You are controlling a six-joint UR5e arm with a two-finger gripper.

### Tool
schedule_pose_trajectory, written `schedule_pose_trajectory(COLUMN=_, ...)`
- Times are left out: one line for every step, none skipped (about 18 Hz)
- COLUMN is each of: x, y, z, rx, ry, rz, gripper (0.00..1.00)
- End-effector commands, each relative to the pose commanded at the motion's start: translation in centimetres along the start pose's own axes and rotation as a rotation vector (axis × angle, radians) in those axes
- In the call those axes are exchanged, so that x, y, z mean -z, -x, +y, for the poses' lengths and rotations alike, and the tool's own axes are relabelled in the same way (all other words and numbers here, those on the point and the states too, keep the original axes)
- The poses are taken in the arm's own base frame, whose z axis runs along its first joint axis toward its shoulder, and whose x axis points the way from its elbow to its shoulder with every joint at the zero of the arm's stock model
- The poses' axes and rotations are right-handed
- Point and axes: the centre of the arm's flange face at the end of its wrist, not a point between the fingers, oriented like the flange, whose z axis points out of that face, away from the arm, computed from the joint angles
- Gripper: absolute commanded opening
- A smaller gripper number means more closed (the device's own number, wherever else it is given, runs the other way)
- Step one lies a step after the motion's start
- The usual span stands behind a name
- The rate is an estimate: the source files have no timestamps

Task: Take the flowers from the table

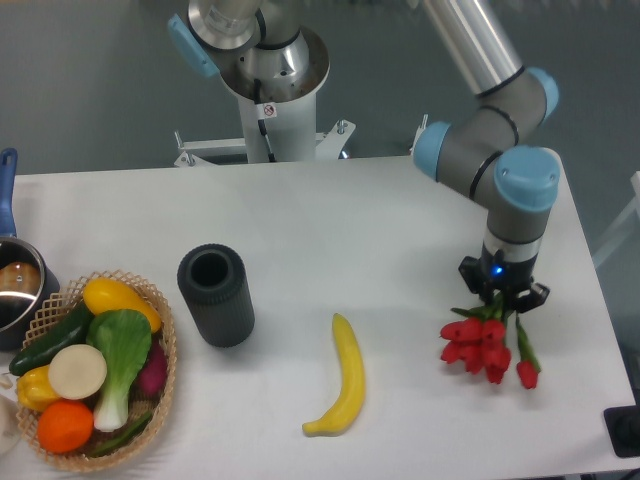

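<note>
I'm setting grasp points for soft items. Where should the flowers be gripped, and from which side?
Probably the flowers by the bundled green stems, from above: the red heads fan out and look crushable, the stems gather narrow. The gripper sits there now, jaws hidden.

One banana (345, 375) (one basket (160, 385), one pot (18, 290))

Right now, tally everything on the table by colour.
Red: 1, flowers
Yellow: 1, banana
Black: 1, cylinder
Tan: 1, basket of mixed produce
Metal: 1, pot with blue handle
Total: 5
</note>
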Motion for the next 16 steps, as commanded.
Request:
schedule_pose_trajectory(x=1.0, y=0.6, z=0.3, rx=0.006, ry=0.002, rz=-0.003, gripper=0.0)
schedule_pose_trajectory(x=2.0, y=1.1, z=0.1, rx=0.008, ry=0.002, rz=0.0, gripper=0.0)
schedule_pose_trajectory(x=2.8, y=1.7, z=-0.1, rx=0.008, ry=0.004, rz=0.008, gripper=0.0)
schedule_pose_trajectory(x=3.7, y=2.4, z=-0.3, rx=0.011, ry=0.001, rz=0.001, gripper=0.0)
schedule_pose_trajectory(x=4.4, y=3.2, z=-0.5, rx=0.025, ry=-0.006, rz=-0.012, gripper=0.0)
schedule_pose_trajectory(x=4.9, y=3.9, z=-0.6, rx=0.059, ry=-0.009, rz=-0.019, gripper=0.0)
schedule_pose_trajectory(x=5.4, y=4.7, z=-0.4, rx=0.095, ry=-0.006, rz=-0.011, gripper=0.0)
schedule_pose_trajectory(x=5.9, y=5.3, z=-0.5, rx=0.104, ry=0.001, rz=0.002, gripper=0.0)
schedule_pose_trajectory(x=6.5, y=5.7, z=-0.7, rx=0.112, ry=0.007, rz=0.009, gripper=0.0)
schedule_pose_trajectory(x=6.8, y=5.8, z=-0.8, rx=0.124, ry=0.012, rz=0.022, gripper=0.0)
schedule_pose_trajectory(x=7.0, y=5.8, z=-0.9, rx=0.133, ry=0.019, rz=0.038, gripper=0.0)
schedule_pose_trajectory(x=7.2, y=5.8, z=-0.7, rx=0.135, ry=0.035, rz=0.048, gripper=0.0)
schedule_pose_trajectory(x=7.5, y=5.8, z=-0.6, rx=0.132, ry=0.051, rz=0.053, gripper=0.0)
schedule_pose_trajectory(x=7.6, y=5.8, z=-0.5, rx=0.132, ry=0.061, rz=0.054, gripper=0.0)
schedule_pose_trajectory(x=7.7, y=5.9, z=-0.6, rx=0.13, ry=0.073, rz=0.05, gripper=0.0)
schedule_pose_trajectory(x=7.6, y=5.9, z=-0.6, rx=0.128, ry=0.082, rz=0.049, gripper=0.0)
